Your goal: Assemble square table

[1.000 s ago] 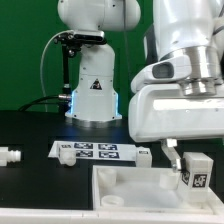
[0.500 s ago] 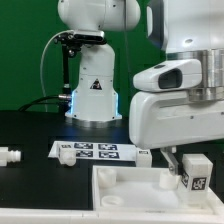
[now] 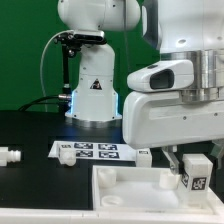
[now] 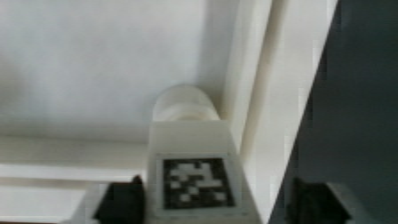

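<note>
Exterior view, items as found:

- pincer [image 3: 193, 166]: positioned low over the tabletop's near corner, toward the exterior view's right, with one jaw on either side of a leg. The leg is not yet pressed by both jaws. In the wrist view a gap is plainly seen between the leg and the right jaw.
- leg [image 3: 196, 177]: white, short and upright, with its tag face turned to the camera. It is placed at that corner of the tabletop. Whether it is seated in a socket is hidden.
- tabletop [image 3: 125, 190]: white square panel with a raised rim, laid flat on the surface [image 3: 35, 135] nearest the camera.
- marker board [image 3: 92, 150]: laid flat behind the tabletop.
- small white part [image 3: 9, 157]: laid well apart, at the exterior view's left edge.

Step in hand, as judged: a grip is being taken on the leg. This is best done with the leg centred between the jaws, held on its flat sides above the rounded end, and not tipped against the rim. The closing should be finished before any lift is begun, since one-sided contact would likely twist the leg.
</note>
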You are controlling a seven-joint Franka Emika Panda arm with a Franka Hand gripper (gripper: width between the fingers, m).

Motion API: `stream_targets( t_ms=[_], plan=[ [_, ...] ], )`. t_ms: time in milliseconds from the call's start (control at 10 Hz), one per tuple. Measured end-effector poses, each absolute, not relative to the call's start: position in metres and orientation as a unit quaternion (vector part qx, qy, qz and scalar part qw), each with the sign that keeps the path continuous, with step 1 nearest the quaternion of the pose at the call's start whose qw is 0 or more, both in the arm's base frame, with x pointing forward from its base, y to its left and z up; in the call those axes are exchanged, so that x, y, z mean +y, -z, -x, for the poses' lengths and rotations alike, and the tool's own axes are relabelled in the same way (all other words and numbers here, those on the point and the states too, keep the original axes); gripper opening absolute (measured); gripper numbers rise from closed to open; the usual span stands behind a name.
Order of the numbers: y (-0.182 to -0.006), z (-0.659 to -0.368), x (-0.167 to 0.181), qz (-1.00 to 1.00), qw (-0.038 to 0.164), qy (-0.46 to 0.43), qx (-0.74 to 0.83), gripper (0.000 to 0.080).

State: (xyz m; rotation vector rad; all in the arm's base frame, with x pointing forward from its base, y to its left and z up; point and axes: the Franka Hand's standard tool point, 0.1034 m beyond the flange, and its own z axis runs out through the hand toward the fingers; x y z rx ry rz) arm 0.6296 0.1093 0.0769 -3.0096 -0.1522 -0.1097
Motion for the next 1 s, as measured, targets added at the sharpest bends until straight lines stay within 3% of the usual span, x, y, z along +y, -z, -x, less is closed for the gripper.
stream_targets(
  t_ms=[100, 600, 900, 1000],
  plan=[
    [-0.077, -0.630, 0.109, 0.997, 0.064, 0.034, -0.015, 0.0285],
    [-0.076, -0.627, 0.112, 0.962, 0.071, 0.047, 0.260, 0.0285],
    [-0.075, -0.626, 0.119, 0.887, 0.096, 0.035, 0.451, 0.0286],
    [-0.075, -0.628, 0.116, 0.858, 0.114, 0.030, 0.499, 0.0286]
  ],
)
